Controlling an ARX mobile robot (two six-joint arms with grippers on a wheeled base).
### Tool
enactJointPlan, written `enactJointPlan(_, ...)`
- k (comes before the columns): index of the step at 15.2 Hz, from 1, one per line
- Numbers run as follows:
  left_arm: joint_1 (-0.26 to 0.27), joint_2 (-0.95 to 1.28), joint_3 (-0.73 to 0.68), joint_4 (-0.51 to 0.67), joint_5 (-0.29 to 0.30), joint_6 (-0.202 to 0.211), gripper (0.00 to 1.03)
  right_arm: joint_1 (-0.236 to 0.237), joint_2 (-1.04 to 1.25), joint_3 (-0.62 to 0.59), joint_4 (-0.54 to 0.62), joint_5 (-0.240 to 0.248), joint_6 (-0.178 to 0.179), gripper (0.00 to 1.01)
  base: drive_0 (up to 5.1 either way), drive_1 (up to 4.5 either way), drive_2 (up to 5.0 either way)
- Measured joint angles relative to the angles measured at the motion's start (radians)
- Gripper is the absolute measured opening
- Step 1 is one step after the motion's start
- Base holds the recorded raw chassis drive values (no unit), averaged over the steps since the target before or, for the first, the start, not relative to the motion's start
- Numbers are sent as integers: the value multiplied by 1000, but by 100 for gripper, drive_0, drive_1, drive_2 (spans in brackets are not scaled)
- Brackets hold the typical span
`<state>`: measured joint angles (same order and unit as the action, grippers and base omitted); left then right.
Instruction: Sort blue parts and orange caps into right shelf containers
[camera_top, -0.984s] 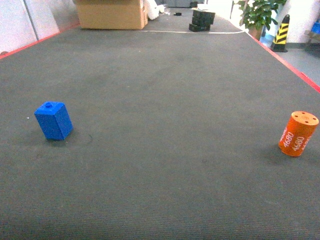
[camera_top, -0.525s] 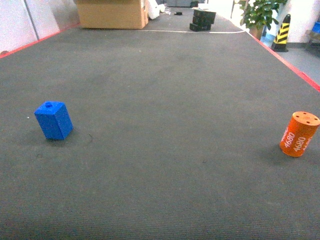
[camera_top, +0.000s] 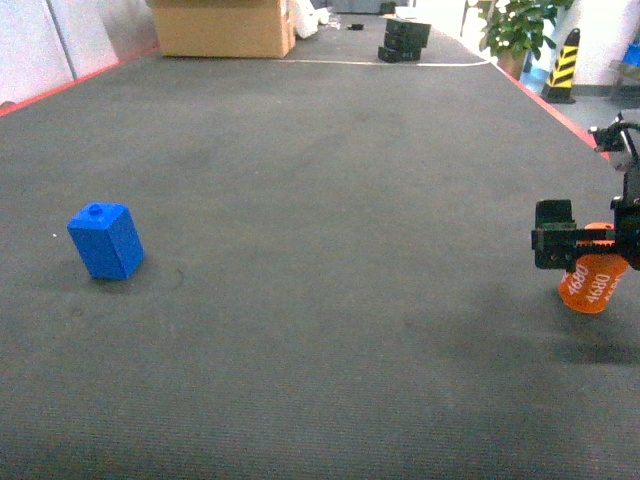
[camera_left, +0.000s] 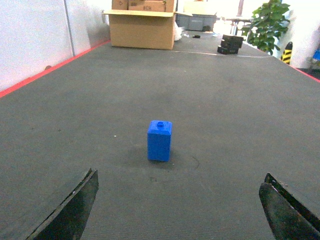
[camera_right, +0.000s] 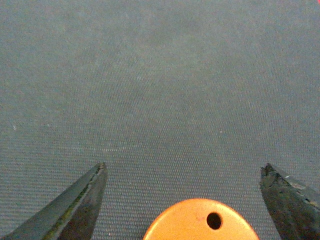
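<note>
Looks like a warehouse-style test hall: dark carpet (camera_top: 320, 250) edged in red, cardboard box (camera_top: 222, 27), striped bollard (camera_top: 562, 65), potted plant (camera_top: 515, 25).

Right gripper (camera_top: 585, 240) hides orange cap (camera_top: 592, 283) top.

The robot's right black, blocky metal end effector (camera_top: 590, 240) shows in the head view as a squared matte-black bracket with a ribbed horizontal bar, and behind it rises a darker arm section with a pale grey fitting and thin black cables at its top. In the right wrist view its two fingers (camera_right: 75, 205) are dark, flat, tapering blades with worn, slightly greenish edges. The left black end effector (camera_left: 180, 210) shows two similar wedge-shaped dark fingers (camera_left: 70, 210) with scuffed edges.
</note>
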<state>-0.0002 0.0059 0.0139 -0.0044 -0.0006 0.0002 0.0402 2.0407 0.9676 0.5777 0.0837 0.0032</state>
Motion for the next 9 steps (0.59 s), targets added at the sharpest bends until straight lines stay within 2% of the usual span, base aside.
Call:
enactJointPlan(4,0,0,0,0,0,0,98,0,22,2,2,12,-5,82,0,0,0)
enactJointPlan(7,0,0,0,0,0,0,98,2,37,-21,41,16,-4,49,0,0,0)
enactJointPlan(8,0,0,0,0,0,0,98,7,-7,-70,77,17,-4,42,0,0,0)
enactJointPlan(9,0,0,0,0,0,0,98,18,-83,-144,117,16,-4,42,0,0,0)
